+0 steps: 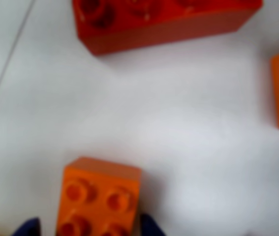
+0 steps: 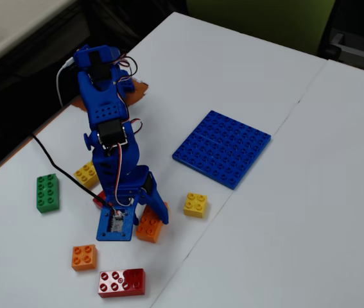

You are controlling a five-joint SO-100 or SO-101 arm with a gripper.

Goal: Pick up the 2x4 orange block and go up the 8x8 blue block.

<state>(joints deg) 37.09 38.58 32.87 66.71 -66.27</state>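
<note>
I'm at the grasp step: gripper [image 1: 90, 227] open, fingers straddling the 2x4 orange block [image 1: 99, 199]. Next I close, lift, carry to 8x8 blue block [image 2: 222, 147].

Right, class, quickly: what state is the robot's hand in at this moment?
Hand: its fingers straddle the glossy orange oblong plastic brick, one on each side; they are not clamped on it.

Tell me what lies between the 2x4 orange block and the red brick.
Nothing. In the wrist view only bare white table lies between the 2x4 orange block and the red brick. The fixed view shows the same.
</note>
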